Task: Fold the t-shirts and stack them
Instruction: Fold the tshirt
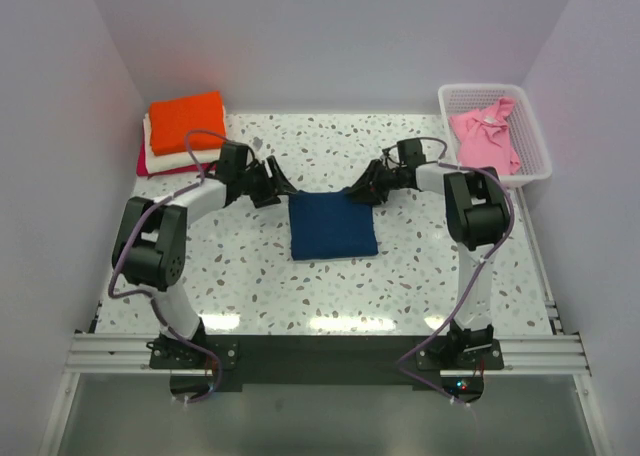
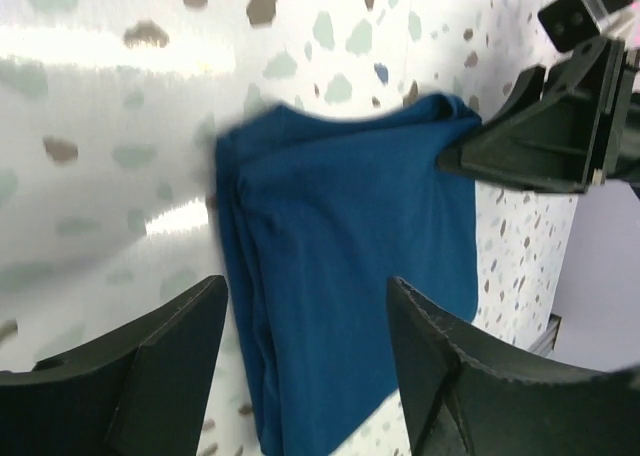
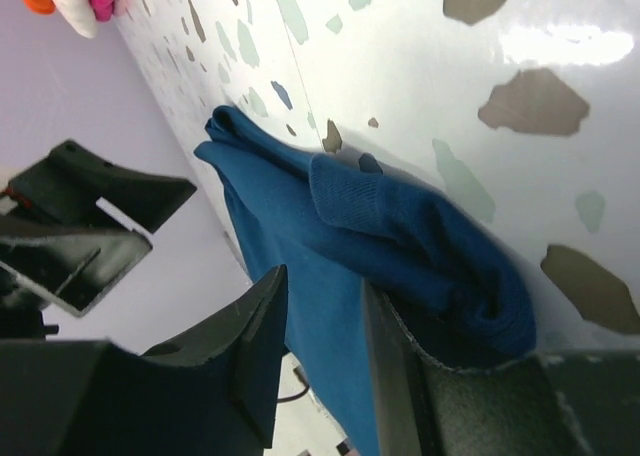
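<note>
1. Seen from the top external camera, the navy t-shirt point(image 1: 333, 228) lay folded into a flat rectangle at the middle of the table point(image 1: 420, 266).
2. At that shirt's far left corner sat the left gripper point(image 1: 278, 184), and at its far right corner the right gripper point(image 1: 362, 191), both low over the cloth's far edge.
3. Near the table's far left corner stood a stack: an orange t-shirt point(image 1: 187, 119) on top, a cream t-shirt point(image 1: 175, 159) under it, and a magenta t-shirt point(image 1: 142, 161) showing at the bottom edge.
4. By the far right corner a white basket point(image 1: 537, 136) held a crumpled pink t-shirt point(image 1: 485, 136).
5. From the left wrist, the left gripper point(image 2: 305, 291) had its fingers spread wide and held nothing; the navy t-shirt point(image 2: 340, 236) lay flat on the table point(image 2: 100, 176) beyond them, its layered fold edge facing the left finger.
6. Across the shirt in the same view, the tip of the right gripper point(image 2: 480, 154) met the cloth's far corner.
7. From the right wrist, the right gripper point(image 3: 322, 306) showed its fingers parted by a narrow gap, with blue cloth visible through it and none seen pinched.
8. Just beside its right finger the navy t-shirt point(image 3: 400, 236) bunched into a thick rolled fold on the table point(image 3: 420, 76).
9. Opposite, the left gripper point(image 3: 135, 226) stood with fingers apart at the shirt's other corner, and the stack peeked in at the top left.
</note>
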`<state>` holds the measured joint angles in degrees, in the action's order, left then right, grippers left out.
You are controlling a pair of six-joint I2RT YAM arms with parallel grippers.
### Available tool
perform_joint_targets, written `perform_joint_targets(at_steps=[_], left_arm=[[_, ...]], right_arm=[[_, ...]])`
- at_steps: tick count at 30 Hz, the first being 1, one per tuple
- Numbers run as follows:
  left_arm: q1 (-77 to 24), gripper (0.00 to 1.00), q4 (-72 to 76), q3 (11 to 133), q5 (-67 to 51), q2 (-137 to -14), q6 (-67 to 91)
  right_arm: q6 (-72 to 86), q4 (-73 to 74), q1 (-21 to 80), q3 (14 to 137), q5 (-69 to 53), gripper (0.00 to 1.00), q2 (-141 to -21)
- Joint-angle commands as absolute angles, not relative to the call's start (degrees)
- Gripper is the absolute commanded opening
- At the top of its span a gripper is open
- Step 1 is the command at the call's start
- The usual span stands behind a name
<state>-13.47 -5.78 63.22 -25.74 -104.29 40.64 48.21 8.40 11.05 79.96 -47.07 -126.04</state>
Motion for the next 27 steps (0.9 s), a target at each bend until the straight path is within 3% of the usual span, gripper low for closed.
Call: perform_joint_targets(at_steps=[1,10,16,23,27], left_arm=[[-13.1,0.7,-5.0,57.0,-26.4,-96.4,39.3],[-13.5,0.77,0.3,46.7,-34.5,-90.3,38.1],[-13.5,0.76,1.0,44.1,-33.5,-90.8,38.4],[-13.5,0.76,2.5,43.1,-34.6,-91.9,38.8],[-13.5,0.78,1.5,43.4,-36.1,-93.1,37.5]], right_arm=[[49.0,9.0,10.5,79.0,-46.1,0.41,-120.7],[44.8,14.2,12.1,73.3,-39.9,0.43,-107.7],[45.3,9.3,21.8,63.5,-37.0,0.42,-101.8],[47.9,-5.0,26.2,55.4,-40.1,0.37,-107.6],[46.2,-5.6,26.1,52.1,-38.5,0.34,-112.2]])
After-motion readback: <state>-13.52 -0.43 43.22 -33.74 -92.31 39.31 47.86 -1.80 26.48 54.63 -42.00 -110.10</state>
